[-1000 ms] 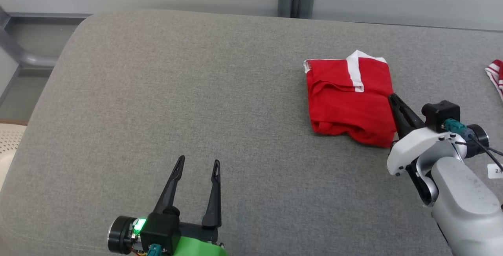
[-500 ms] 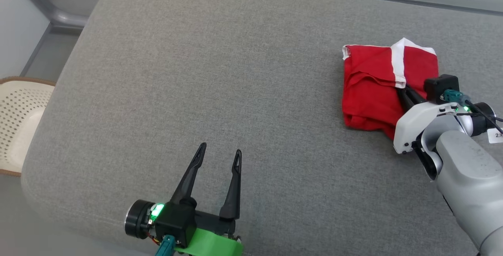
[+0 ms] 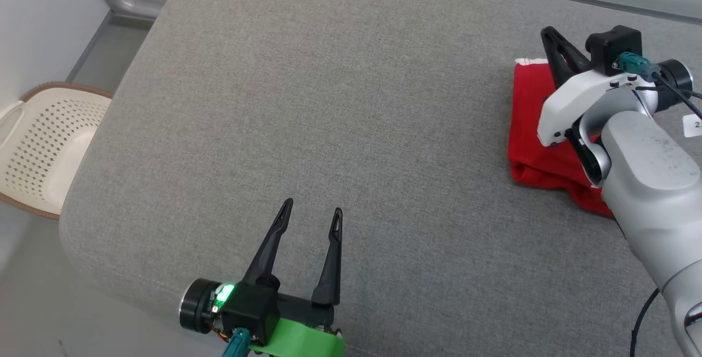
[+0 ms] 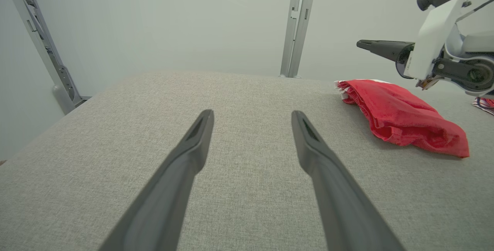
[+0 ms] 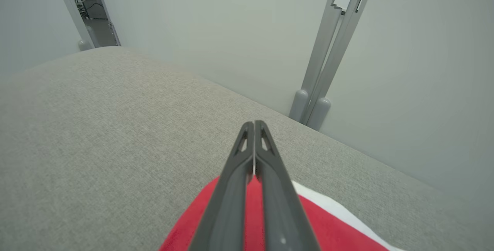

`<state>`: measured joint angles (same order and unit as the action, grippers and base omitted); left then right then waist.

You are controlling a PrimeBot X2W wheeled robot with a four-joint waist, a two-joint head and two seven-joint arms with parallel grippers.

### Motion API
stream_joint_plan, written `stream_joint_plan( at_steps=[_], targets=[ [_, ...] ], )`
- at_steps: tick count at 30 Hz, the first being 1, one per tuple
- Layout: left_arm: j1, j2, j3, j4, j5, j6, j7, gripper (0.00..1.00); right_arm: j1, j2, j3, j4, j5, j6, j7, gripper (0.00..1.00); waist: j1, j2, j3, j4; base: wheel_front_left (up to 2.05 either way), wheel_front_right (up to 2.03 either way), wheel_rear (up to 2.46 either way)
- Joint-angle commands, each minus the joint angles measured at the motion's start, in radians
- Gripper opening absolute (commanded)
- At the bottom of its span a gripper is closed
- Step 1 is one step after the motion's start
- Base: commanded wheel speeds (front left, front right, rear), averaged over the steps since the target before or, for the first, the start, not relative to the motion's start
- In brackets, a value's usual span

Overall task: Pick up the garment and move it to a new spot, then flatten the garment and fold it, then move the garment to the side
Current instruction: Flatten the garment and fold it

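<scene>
Lengthwise, garment (image 3: 529, 126) runs near-to-far; right hand (image 3: 547, 33) closed empty above it, left hand (image 3: 313, 207) spread.

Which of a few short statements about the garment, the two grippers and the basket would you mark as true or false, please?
1. The left gripper is open above bare grey surface. True.
2. The red garment lies folded on that surface. True.
3. The right gripper is clamped on the garment and holds it in the air. False: its fingers are pressed together on nothing, raised above the garment.
4. A blue basket stands on the surface next to the garment. False: the basket is cream and sits off the surface, down at the robot's left.
</scene>
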<state>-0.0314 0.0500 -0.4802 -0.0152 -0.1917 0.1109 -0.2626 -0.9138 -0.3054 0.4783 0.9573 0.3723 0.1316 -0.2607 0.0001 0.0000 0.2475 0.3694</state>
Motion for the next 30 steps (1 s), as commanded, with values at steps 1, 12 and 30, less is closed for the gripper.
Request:
stream_joint_plan(
  at_steps=[1, 12, 30],
  targets=[
    [-0.013, 0.001, 0.003, -0.003, -0.004, 0.006, -0.002, 1.0, 0.01, 0.003, -0.006, -0.019, -0.012, -0.002, -0.004, 0.0, -0.0001, 0.0, -0.002, -0.008, 0.0, 0.0, 0.0],
    [-0.003, 0.002, 0.044, 0.0, 0.016, 0.001, -0.002, 1.0, 0.206, 0.023, -0.099, -0.241, -0.043, -0.002, -0.005, 0.02, -0.0001, 0.0, -0.027, -0.107, 0.0, 0.0, 0.0],
    [0.058, 0.002, 0.282, -0.03, 0.031, -0.016, -0.002, 1.0, 0.568, 0.161, -0.298, -0.624, -0.167, -0.002, -0.005, 1.0, -0.0001, 0.0, -0.088, -0.376, 0.0, 0.0, 0.0]
  ],
)
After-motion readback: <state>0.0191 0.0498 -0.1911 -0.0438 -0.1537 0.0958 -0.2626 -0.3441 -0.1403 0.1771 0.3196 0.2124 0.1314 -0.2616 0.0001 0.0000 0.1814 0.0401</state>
